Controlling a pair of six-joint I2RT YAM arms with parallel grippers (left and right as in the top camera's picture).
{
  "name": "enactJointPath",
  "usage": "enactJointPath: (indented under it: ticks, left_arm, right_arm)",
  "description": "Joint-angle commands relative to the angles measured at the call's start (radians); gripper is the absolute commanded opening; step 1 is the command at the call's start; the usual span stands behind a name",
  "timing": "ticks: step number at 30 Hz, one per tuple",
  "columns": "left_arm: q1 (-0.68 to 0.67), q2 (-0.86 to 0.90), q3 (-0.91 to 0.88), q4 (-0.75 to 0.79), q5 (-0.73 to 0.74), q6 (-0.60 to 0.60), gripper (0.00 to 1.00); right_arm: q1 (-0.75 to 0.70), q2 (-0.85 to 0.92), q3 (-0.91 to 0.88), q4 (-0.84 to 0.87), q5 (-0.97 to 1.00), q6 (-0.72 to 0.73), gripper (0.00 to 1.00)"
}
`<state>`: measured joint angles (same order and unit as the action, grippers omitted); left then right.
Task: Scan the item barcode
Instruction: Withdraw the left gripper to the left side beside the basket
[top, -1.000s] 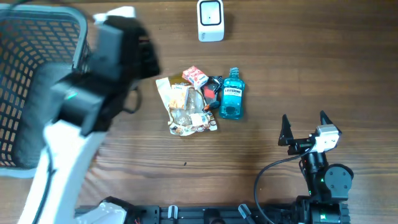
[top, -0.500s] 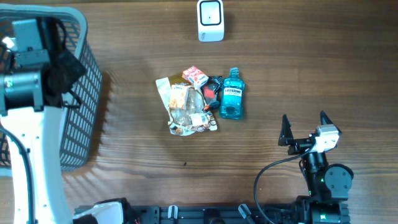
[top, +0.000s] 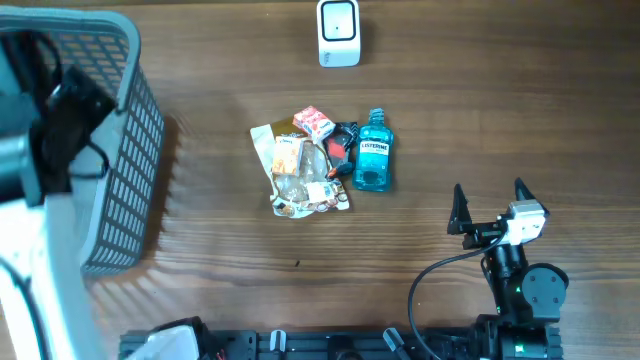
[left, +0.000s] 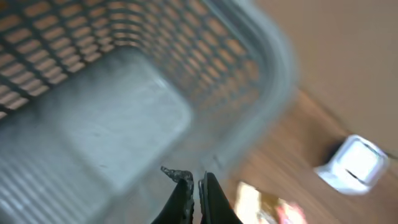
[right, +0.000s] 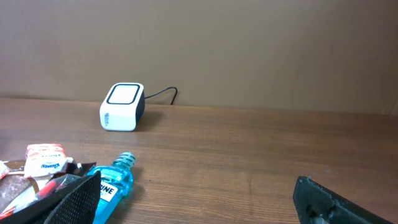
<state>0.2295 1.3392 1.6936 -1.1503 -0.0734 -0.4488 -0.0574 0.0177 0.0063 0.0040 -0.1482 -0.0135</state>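
Overhead, two robot arms sit either side of a small heap of groceries

Near the middle of the brown wooden table (top: 200, 260) lies a heap of items. A blue mouthwash bottle (top: 373, 152) lies flat on the heap's right side, its cap pointing toward the far edge. It touches a crumpled pile of snack packets (top: 298, 172). A small red and white box (top: 313, 122) rests at the far end of that pile. A white barcode scanner (top: 339, 32) stands at the far edge of the table, well apart from the heap, and a dark cable (right: 163, 94) trails behind it.

A grey mesh basket (top: 125, 150) fills the far left corner. The left arm (top: 60, 120), blurred, hangs over the basket and hides part of its rim. The left claw (left: 194, 180) is above the inside of the basket, its fingers pressed together with nothing between them.

The right claw (top: 490, 200) sits near the table's near right edge, well apart from the heap, spread wide and holding nothing. From its wrist camera the bottle is the nearest item, lying between the claw and the packets. One dark finger (right: 68, 199) in the foreground partly covers the bottle and the packets.
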Motion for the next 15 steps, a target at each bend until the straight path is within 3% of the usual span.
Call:
enactJointPath:
  ticks: [1, 5, 11, 15]
  left_arm:
    - [-0.056, -0.079, 0.027, -0.140, 0.303, 0.076, 0.04]
    - [-0.134, -0.031, -0.008, -0.308, 0.082, 0.101, 0.04]
    - [-0.127, 0.077, -0.060, -0.295, -0.128, 0.064, 0.04]
    - [-0.120, 0.148, -0.060, -0.224, -0.150, 0.106, 0.04]
  right_arm:
    - [0.004, 0.000, -0.001, 0.004, 0.006, -0.010, 1.00]
    - [0.004, 0.000, -0.001, 0.004, 0.006, -0.010, 1.00]
    - [0.004, 0.000, -0.001, 0.004, 0.006, -0.010, 1.00]
    - [0.004, 0.000, -0.001, 0.004, 0.006, -0.010, 1.00]
